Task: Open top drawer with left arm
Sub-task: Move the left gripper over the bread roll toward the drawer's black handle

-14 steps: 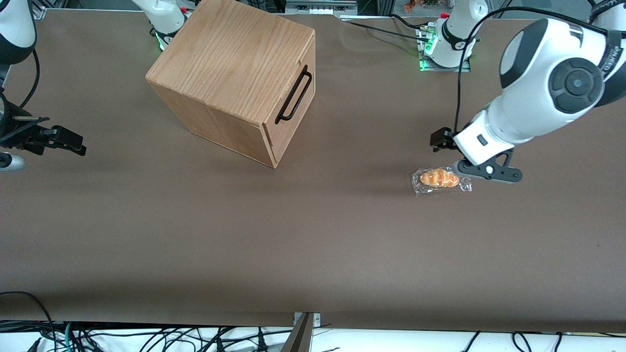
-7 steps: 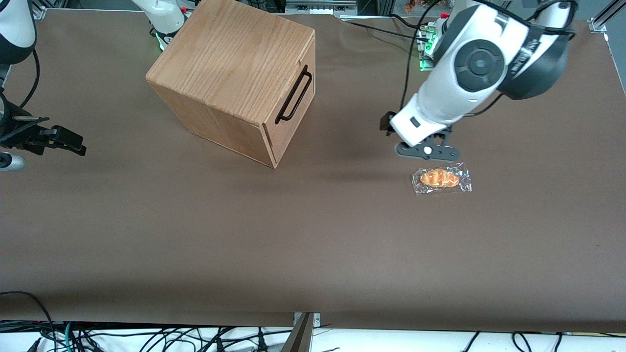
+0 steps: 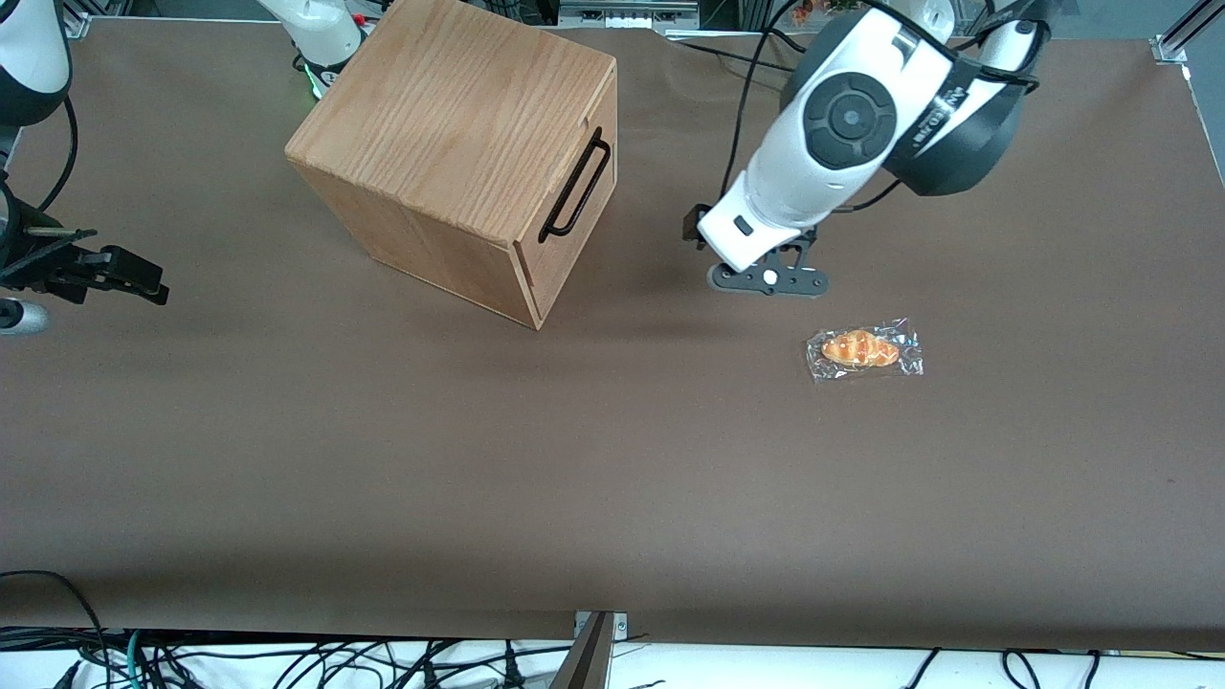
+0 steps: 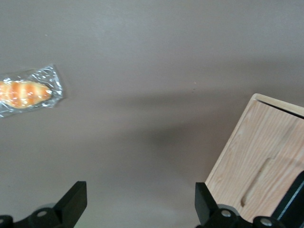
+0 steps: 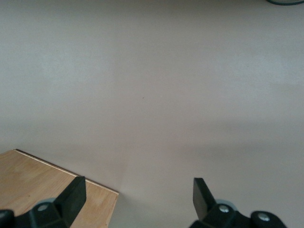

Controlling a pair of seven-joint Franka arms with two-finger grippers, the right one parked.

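The left arm point(image 3: 852, 124) hangs over the brown surface point(image 3: 612, 459), its pincer point(image 3: 768, 279) poised above bare cloth between the oak cabinet point(image 3: 459, 144) and a wrapped croissant point(image 3: 863, 349), touching neither. From the front the white wrist block hides the fingers; the wrist view settles it: two black fingers point(image 4: 71, 204) spread wide, released, nothing between them. The top drawer point(image 3: 574, 215) sits shut, flush in the cabinet, its black bar handle point(image 3: 576, 187) facing the working arm's end of the surface. In the wrist view only a cut-off slice of the drawer front point(image 4: 261, 166) shows.
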